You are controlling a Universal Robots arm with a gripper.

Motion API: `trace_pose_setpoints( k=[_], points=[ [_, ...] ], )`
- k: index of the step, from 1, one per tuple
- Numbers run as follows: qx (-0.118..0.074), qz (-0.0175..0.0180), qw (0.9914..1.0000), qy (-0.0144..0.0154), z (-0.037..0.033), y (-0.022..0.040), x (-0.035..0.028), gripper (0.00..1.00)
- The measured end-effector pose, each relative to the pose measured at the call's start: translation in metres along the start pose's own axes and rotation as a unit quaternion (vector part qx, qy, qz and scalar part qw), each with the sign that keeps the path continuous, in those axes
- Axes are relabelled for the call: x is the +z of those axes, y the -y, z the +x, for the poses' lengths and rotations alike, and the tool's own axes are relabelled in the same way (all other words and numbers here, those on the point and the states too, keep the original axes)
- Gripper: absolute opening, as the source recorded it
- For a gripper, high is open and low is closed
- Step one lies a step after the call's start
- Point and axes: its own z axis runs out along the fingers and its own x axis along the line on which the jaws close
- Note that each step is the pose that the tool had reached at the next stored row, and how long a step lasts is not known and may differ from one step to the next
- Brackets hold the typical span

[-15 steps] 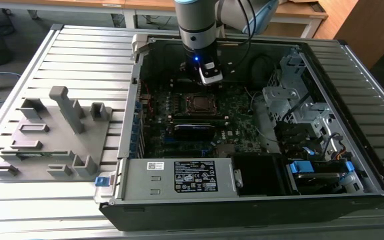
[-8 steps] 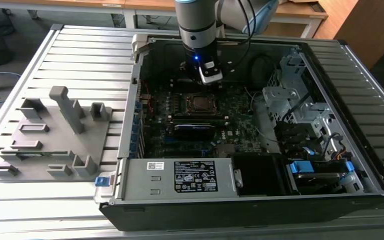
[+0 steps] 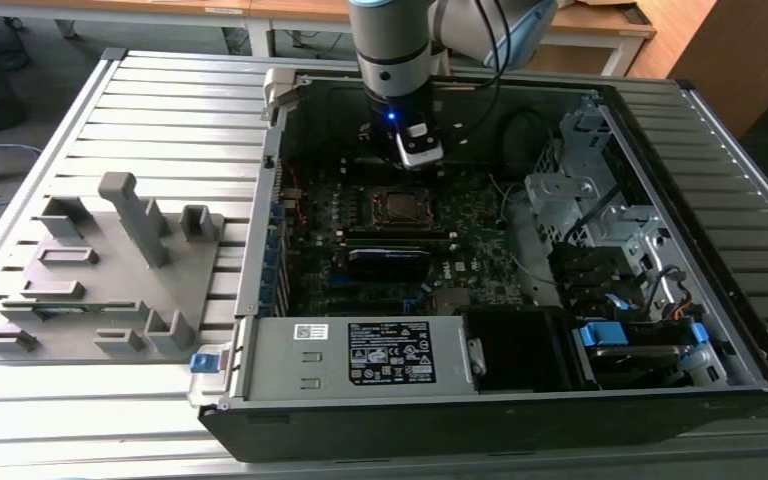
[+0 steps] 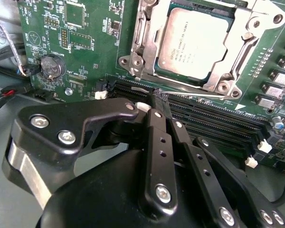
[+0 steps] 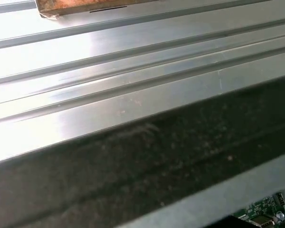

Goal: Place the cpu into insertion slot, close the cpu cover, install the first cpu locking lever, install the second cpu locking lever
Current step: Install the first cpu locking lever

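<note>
Open computer case (image 3: 704, 395) lies flat on a slotted aluminium table (image 3: 171, 110), motherboard (image 4: 88, 45) facing up. A grey fixture (image 3: 104, 270) sits on the table outside the case wall, at the exterior view's left.

The cpu (image 4: 195, 40) is seated in the insertion slot (image 4: 183, 79) in the board's middle part, well clear of the board's edges. It lies flat and square to the socket, dull metal top up. The cpu cover (image 4: 243, 51) lies down over it and the chip top shows through the window. So placing looks done and the cover looks closed. Thin rods run along the frame's sides; I cannot tell whether either lever is latched.

The gripper (image 4: 160, 100) hangs low over the board, just beside the socket on the side where the long black memory slots (image 4: 218, 118) run. Its black fingers (image 4: 156, 142) are pressed together at the tips and I see nothing between them. Judgement: a closed, narrow tip suits pushing or hooking a thin lever better than gripping it.

A coin cell (image 4: 51, 65) lies toward the board's edge, well apart from the work.
</note>
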Motion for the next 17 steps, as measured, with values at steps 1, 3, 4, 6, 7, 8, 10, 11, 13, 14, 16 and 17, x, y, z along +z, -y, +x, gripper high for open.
trace_pose_setpoints(
  k=[1,3,4,6,7,8,10,11,13,14,16,17],
  points=[
    [0.0,0.0,1.0,0.0001,0.0004,0.0001,0.0003,0.11],
    [0.002,0.0003,1.0,0.0003,0.0008,-0.0005,0.0008,0.11],
    [0.003,0.0006,0.99999,0.0006,0.0012,-0.001,0.001,0.11],
    [0.007,0.0012,0.99997,0.0013,0.0017,-0.0019,0.0016,0.11],
    [0.009,0.0014,0.99996,0.0016,0.0019,-0.0021,0.0017,0.11],
    [0.01,0.0017,0.99995,0.0018,0.002,-0.0021,0.0018,0.11],
    [0.011,0.002,0.99994,0.002,0.0019,-0.002,0.0018,0.11],
    [0.011,0.0021,0.99994,0.002,0.002,-0.002,0.0018,0.11],
    [0.011,0.0021,0.99994,0.0021,0.0018,-0.0014,0.0018,0.11],
    [0.011,0.0021,0.99994,0.0022,0.0017,-0.0011,0.0018,0.11],
    [0.011,0.0021,0.99994,0.0026,0.0017,-0.0006,0.0018,0.11],
    [0.011,0.0021,0.99994,0.0029,0.0018,-0.0003,0.0018,0.11]
  ],
)
